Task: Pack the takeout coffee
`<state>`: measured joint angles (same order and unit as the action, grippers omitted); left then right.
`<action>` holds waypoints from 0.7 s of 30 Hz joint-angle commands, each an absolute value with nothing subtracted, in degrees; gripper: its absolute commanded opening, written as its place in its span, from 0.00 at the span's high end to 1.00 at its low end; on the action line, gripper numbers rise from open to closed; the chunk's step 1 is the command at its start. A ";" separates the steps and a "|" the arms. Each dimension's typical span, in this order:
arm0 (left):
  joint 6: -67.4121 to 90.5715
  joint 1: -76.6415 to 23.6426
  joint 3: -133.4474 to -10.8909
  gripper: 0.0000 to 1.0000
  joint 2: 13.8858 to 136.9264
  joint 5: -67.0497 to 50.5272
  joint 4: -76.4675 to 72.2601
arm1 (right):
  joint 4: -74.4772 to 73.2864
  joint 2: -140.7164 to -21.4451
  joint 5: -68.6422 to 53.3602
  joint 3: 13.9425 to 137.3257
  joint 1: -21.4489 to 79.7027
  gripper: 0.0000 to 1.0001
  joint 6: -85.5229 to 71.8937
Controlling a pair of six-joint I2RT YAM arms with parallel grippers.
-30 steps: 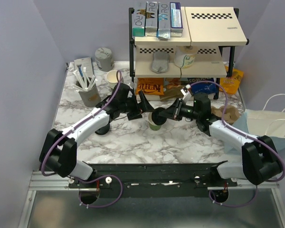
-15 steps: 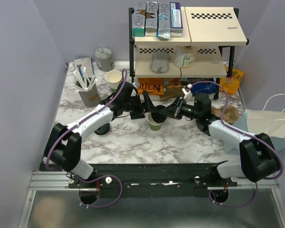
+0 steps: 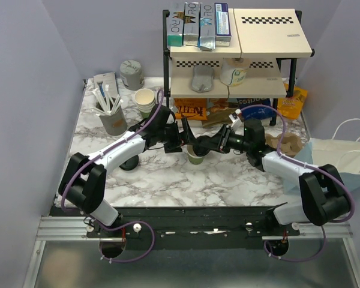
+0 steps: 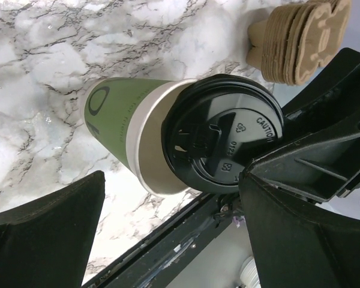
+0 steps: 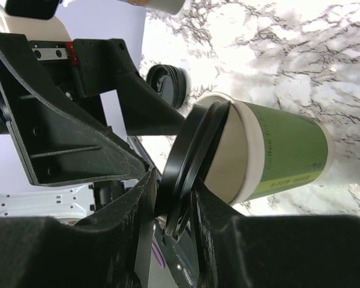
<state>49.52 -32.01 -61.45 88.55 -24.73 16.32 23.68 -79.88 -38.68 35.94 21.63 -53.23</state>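
Marble table (image 3: 168, 180), from above: one takeout coffee (image 3: 195, 155) stands mid-table, with open marble nearer the bases. Left wrist: left gripper (image 4: 171, 180) spread wide either side of it. Right wrist: right gripper (image 5: 174, 204) seemingly pinches its tilted lid rim; a stack of lids lies beyond.

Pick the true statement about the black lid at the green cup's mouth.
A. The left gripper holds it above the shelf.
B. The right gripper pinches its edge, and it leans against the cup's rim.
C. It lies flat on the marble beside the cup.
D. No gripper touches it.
B: in the right wrist view the right gripper clamps the edge of the lid, which sits tilted at the rim of the cup.
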 commanded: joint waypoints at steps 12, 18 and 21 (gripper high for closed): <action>48.25 -32.52 -64.34 0.01 90.44 -24.35 17.75 | 8.88 -75.68 -32.78 40.61 21.18 0.53 -42.81; 47.99 -32.52 -64.95 0.01 91.14 -24.52 18.10 | 6.51 -77.60 -34.45 41.83 21.18 0.53 -42.45; 47.81 -32.70 -64.86 0.01 91.23 -24.61 18.37 | 3.44 -77.52 -31.91 42.45 21.18 0.53 -41.31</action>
